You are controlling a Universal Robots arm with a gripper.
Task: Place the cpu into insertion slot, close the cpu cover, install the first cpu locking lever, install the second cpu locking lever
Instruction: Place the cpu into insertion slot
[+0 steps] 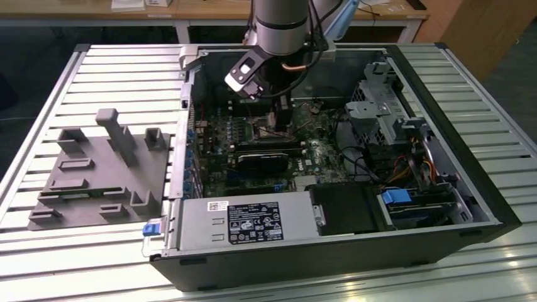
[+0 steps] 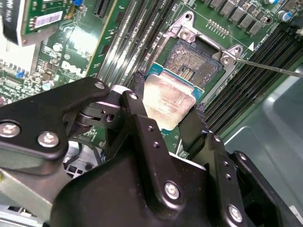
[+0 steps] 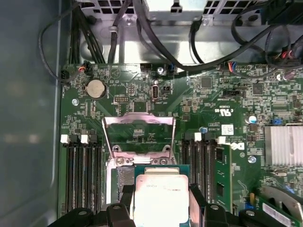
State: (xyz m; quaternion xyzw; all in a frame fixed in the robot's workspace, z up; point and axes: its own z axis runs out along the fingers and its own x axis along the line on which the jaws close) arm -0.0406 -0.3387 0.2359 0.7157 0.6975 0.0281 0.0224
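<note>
Exterior view: shows black two-finger gripper [image 1: 275, 119] lowered inside the open dark computer case [image 1: 336, 261], above the green circuit board [image 1: 323, 151]. Second wrist view: fingers clamped on opposite edges of the small flat square silvery cpu [image 2: 168, 101], held just short of, and partly overlapping, the dark-centred silver-rimmed insertion slot [image 2: 191, 64]. First wrist view: beyond the slot, thin silver windowed cpu cover [image 3: 137, 120] tipped open.

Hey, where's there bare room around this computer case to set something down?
Bare table slats on the exterior view's right of the case, and on its left beyond the grey fixture. Crowded inside, where the gripper holds the cpu at the insertion slot.
</note>
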